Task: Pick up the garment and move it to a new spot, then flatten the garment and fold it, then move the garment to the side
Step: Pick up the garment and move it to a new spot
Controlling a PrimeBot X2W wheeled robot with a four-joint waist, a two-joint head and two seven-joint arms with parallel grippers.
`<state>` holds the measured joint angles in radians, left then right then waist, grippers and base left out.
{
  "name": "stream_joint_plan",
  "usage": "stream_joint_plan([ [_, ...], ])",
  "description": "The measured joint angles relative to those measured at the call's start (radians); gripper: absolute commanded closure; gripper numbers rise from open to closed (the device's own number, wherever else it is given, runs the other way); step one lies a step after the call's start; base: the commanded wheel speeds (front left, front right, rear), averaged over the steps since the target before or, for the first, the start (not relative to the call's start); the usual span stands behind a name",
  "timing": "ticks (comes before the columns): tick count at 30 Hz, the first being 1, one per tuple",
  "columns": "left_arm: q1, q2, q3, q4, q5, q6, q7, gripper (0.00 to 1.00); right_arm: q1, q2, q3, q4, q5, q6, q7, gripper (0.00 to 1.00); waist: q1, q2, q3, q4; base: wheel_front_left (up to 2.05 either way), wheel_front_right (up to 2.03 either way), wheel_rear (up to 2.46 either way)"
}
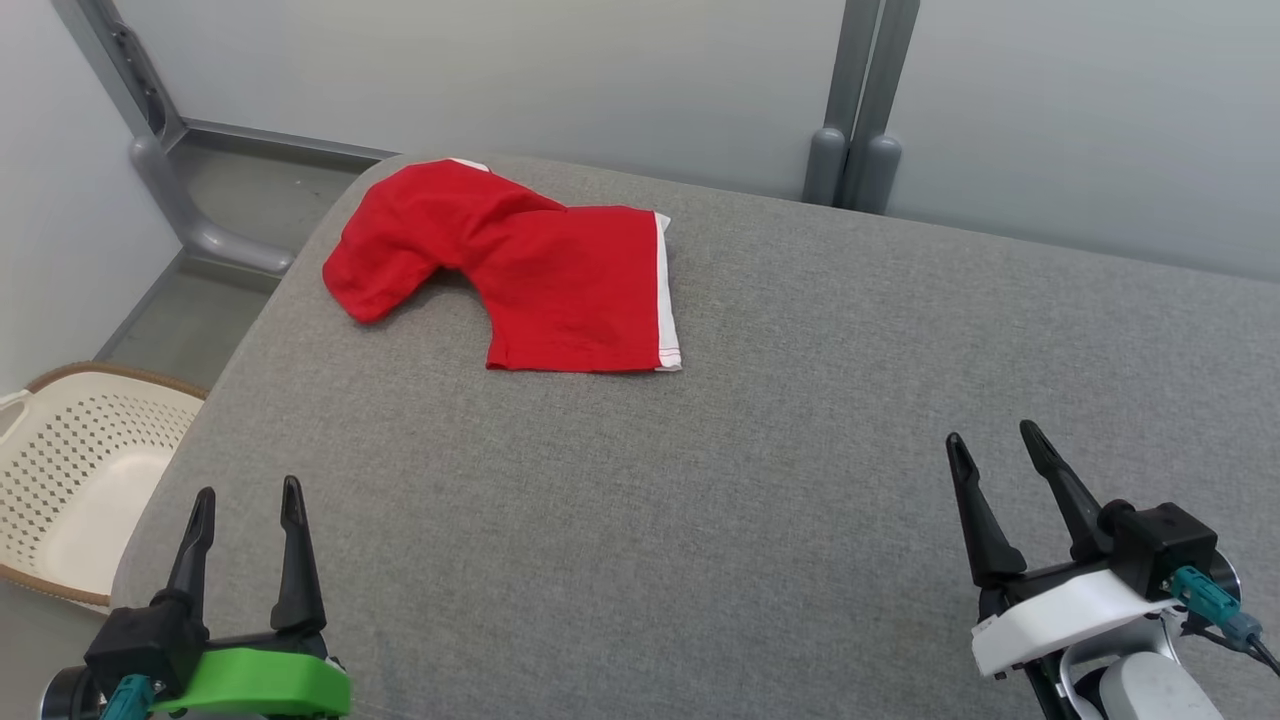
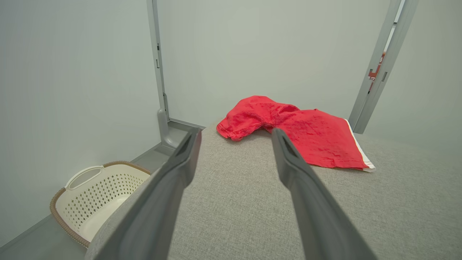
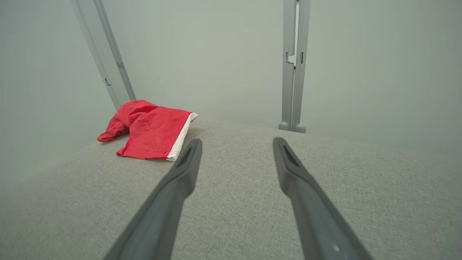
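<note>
The garment [image 1: 545, 275] is a pair of red shorts with a white side stripe, lying rumpled at the far left of the grey padded table [image 1: 760, 480]. One leg is bunched toward the table's left edge. My left gripper [image 1: 248, 495] hovers open over the near left corner, well short of the cloth. My right gripper [image 1: 995, 440] hovers open at the near right. In the left wrist view the garment [image 2: 306, 135] lies just beyond the open left gripper [image 2: 234, 135]. In the right wrist view the garment [image 3: 149, 131] lies far to the left of the open right gripper [image 3: 236, 144].
A cream perforated laundry basket [image 1: 70, 470] stands on the floor off the table's left edge, also the basket [image 2: 95, 195] in the left wrist view. Pale wall panels with grey posts [image 1: 855, 110] close off the far side. Bare grey table surface spans the middle and right.
</note>
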<state>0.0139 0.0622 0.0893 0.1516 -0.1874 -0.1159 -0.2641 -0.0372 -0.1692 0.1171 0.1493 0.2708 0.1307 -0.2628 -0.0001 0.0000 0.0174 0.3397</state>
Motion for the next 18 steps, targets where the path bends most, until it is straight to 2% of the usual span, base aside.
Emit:
stream_joint_plan([
  [9,-0.009,0.000,0.006,0.015,-0.003,0.001,0.009,0.00,-0.010,0.001,0.016,0.000,0.007,0.000,0.000,0.00,0.0000,0.0000,0.006,-0.022,0.00,0.00,0.00],
  [18,-0.197,0.059,-0.063,0.020,-0.053,-0.008,0.194,0.00,-0.066,-0.004,0.016,-0.018,0.007,0.000,0.000,0.00,0.0000,0.0000,0.058,-0.102,0.00,0.00,0.00],
])
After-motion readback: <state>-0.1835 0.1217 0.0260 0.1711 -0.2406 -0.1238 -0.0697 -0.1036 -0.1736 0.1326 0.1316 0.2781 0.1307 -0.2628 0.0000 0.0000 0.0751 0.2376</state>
